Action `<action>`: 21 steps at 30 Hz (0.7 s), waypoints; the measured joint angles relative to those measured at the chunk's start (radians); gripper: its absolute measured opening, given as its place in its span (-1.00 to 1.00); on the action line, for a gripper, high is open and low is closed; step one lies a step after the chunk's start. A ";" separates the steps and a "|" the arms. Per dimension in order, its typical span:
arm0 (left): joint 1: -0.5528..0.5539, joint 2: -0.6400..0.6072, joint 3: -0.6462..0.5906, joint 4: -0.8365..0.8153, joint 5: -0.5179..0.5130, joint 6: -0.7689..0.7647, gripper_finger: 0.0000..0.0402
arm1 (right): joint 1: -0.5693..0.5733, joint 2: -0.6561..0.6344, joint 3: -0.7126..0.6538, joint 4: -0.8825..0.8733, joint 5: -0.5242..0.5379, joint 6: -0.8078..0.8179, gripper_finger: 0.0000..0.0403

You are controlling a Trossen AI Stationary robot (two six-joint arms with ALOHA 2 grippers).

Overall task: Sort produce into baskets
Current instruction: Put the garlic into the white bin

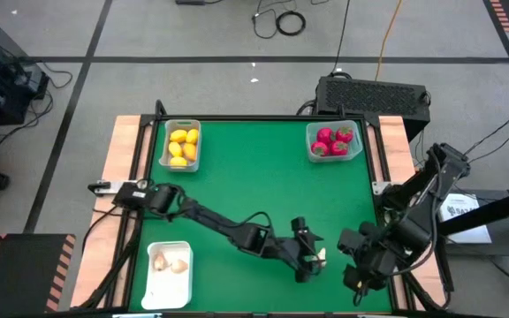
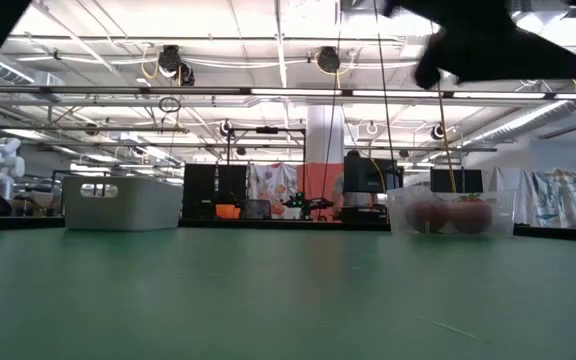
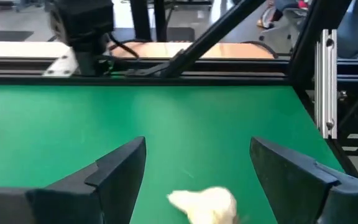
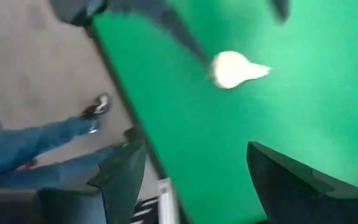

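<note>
A whitish garlic bulb (image 1: 321, 257) lies on the green table near its near edge, right of the middle. My left gripper (image 1: 309, 256) is open, well above the table, and its fingers are above the bulb (image 3: 204, 202) without touching it. My right gripper (image 1: 352, 281) is open and empty just to the right, at the near right corner; its wrist view shows the same bulb (image 4: 235, 68) ahead. The grey-white bin (image 1: 182, 146) holds yellow fruits, the clear bin (image 1: 334, 141) holds red fruits, and the white tray (image 1: 168, 262) holds two garlic bulbs.
The grey-white bin (image 2: 123, 203) and the clear bin (image 2: 451, 213) stand at the table's far corners, and the tray at its near left. A person's legs in jeans (image 4: 36, 149) show beyond the table's edge. The middle of the green table (image 1: 254, 177) is bare.
</note>
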 joint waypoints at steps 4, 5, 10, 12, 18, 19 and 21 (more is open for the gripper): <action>0.014 0.073 0.080 -0.042 0.032 0.003 0.47 | 0.004 0.003 0.000 -0.163 0.072 0.053 0.34; 0.016 0.080 0.085 -0.052 0.043 0.003 0.47 | 0.004 0.004 0.000 -0.197 0.083 0.060 0.34; 0.015 0.096 0.085 -0.095 0.081 0.003 0.47 | 0.005 0.004 0.000 -0.228 0.227 -0.012 0.34; 0.014 0.096 0.085 -0.099 0.102 0.003 0.47 | 0.005 0.005 0.000 -0.227 0.269 -0.030 0.34; 0.020 0.096 0.086 -0.092 0.119 0.002 0.47 | -0.012 0.005 0.000 -0.229 0.311 -0.090 0.34; 0.021 0.096 0.086 -0.092 0.119 -0.008 0.47 | -0.015 0.005 0.000 -0.229 0.311 -0.104 0.34; 0.028 0.100 0.086 -0.091 0.121 -0.024 0.47 | -0.026 0.005 0.000 -0.229 0.311 -0.122 0.34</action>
